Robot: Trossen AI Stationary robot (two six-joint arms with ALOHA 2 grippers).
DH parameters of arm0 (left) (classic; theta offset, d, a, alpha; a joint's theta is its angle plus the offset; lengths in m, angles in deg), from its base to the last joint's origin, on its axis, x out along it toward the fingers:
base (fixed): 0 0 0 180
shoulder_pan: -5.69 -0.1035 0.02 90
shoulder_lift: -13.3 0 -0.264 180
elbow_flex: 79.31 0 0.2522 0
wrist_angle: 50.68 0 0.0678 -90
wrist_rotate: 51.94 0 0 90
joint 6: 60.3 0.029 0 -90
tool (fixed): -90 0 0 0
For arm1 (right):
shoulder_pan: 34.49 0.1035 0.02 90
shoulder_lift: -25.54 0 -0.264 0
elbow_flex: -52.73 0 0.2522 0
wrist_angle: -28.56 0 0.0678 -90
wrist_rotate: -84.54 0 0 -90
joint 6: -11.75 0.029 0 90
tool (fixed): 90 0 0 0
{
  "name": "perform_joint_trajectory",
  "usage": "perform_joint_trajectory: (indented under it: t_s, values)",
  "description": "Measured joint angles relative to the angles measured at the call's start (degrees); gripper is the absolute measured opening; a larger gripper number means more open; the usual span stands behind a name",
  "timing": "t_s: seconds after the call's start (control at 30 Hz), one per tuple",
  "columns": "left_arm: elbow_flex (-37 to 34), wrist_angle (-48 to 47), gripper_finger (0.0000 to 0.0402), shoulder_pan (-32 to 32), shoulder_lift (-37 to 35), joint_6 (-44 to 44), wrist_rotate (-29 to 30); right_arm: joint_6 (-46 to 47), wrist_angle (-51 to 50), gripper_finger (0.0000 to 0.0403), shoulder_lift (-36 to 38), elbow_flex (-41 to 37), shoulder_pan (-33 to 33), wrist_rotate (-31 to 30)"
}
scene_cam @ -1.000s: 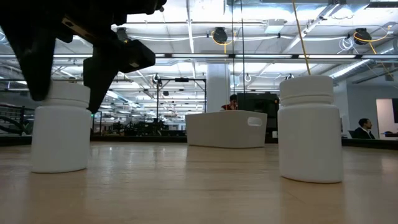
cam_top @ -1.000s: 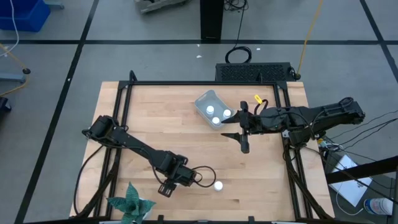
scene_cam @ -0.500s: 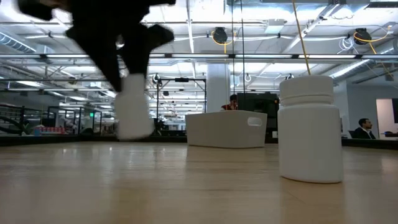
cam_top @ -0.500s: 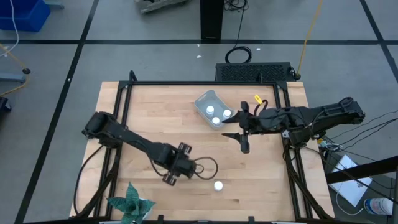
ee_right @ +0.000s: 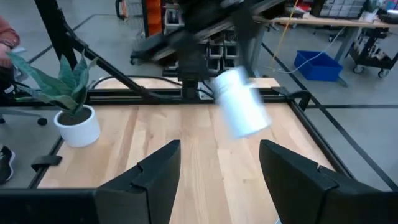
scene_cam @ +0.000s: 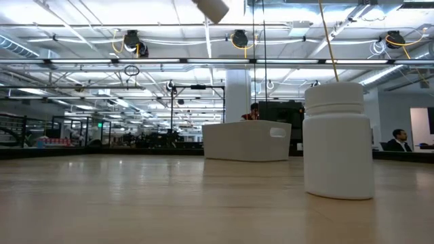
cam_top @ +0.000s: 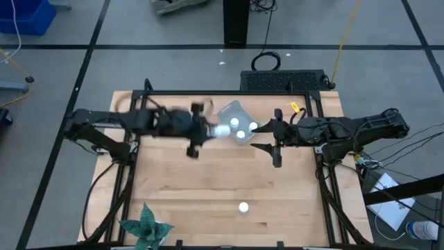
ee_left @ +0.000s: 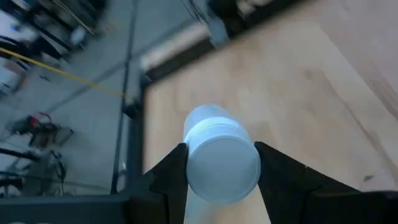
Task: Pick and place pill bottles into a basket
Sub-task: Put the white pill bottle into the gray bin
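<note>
Since the earlier frames the left arm has lifted off the near part of the table and swung to the far side, carrying 1 pill bottle with it; the spot near the front where that bottle stood is now bare in the low view.

Nearest the front edge, 1 white pill bottle [cam_top: 243, 207] stands upright and alone on the wooden table [cam_top: 173, 201], well apart from both arms; in the low view it fills the right foreground [scene_cam: 338, 140]. A green paper plant [cam_top: 144, 228] sits at the front left corner.

Farther back, the left gripper [cam_top: 216, 130] hovers just beside the basket's left edge, its fingers clamped on the carried bottle [ee_left: 219, 157], which lies tilted on its side with the cap facing the wrist camera. From the right wrist view this same bottle [ee_right: 241, 111] shows slanted in mid-air.

The right gripper [cam_top: 267, 137] waits just right of the basket, fingers [ee_right: 297, 175] parted and holding nothing.

The grey-blue basket [cam_top: 228, 112] lies at the far middle of the table, with 3 bottles [cam_top: 234, 123] inside.

No readable label or writing shows on any bottle.
</note>
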Motion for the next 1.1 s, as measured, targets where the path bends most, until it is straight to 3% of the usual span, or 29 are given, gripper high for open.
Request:
perform_joint_trajectory:
  t_s: [0.2, 0.47, 0.77, 1.1]
  values:
    - [0.00, 6.72, 0.0162, -14.88, -1.15, 2.87, -14.75, -1.24, 1.09, 0.0209, 0.39, 0.00, 0.00, 0.21]
    - [0.59, 11.36, 0.0162, -29.52, 7.51, 1.03, -30.56, -1.67, 0.83, 0.0209, 0.39, 0.00, -0.17, 0.03]
    - [8.37, 1.05, 0.0162, -34.79, 20.30, 0.70, -32.87, -2.29, 0.33, 0.0209, 0.50, 0.00, -0.22, 0.00]
    - [18.67, -10.37, 0.0162, -33.25, 32.41, 3.61, -28.82, -2.56, -0.93, 0.0209, 0.48, 0.00, -0.22, 0.02]
